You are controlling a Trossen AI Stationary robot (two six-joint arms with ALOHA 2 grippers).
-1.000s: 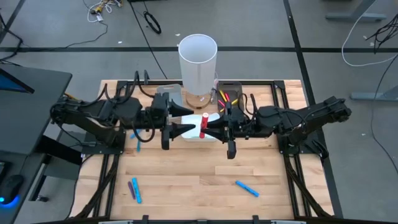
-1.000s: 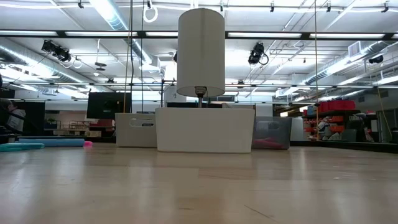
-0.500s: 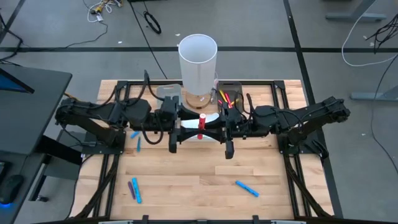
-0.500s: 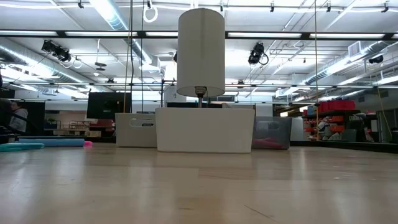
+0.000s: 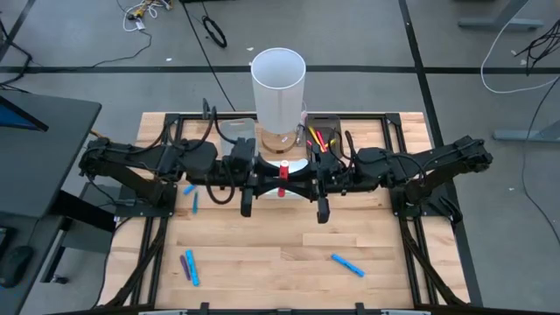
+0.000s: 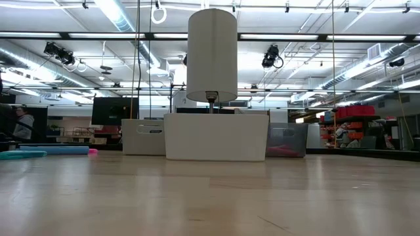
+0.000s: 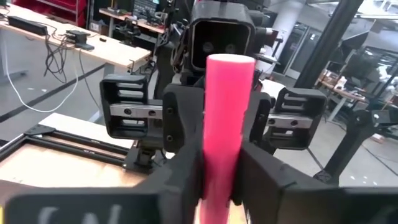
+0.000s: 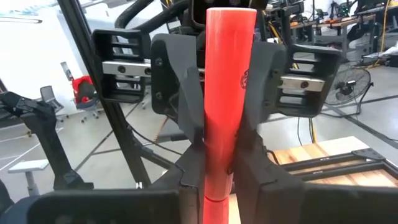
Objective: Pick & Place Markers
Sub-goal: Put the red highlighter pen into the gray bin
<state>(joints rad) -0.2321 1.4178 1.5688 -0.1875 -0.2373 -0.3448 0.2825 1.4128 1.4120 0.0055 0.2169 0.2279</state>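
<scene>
Markers, one red (image 5: 283, 176), held upright between both grippers above the table's middle, toward its far edge; left gripper (image 5: 262, 181) and right gripper (image 5: 303, 181) meet nose to nose, each pair of fingers closed narrow on the same red marker (image 7: 228, 130), as both wrist views confirm (image 8: 229, 106); a handover in mid-air, by the look of it.

Directly beneath lies a white tray (image 5: 296, 166); behind it stands the tall white cylinder (image 5: 278, 86); beside that, a dark tray (image 5: 325, 131) near the far edge already holds red and yellow markers (image 5: 317, 136).

Loose markers remain: blue ones (image 5: 192, 196) near the left edge, a purple and blue pair (image 5: 189, 267) toward the near-left corner, one blue (image 5: 347, 264) toward the near-right.

Risks, as judged: with both grippers clamped, any pull apart could bend or snap the marker; if both let go together, it drops and may miss the tray; an uneven release could tilt it in the remaining grip.
</scene>
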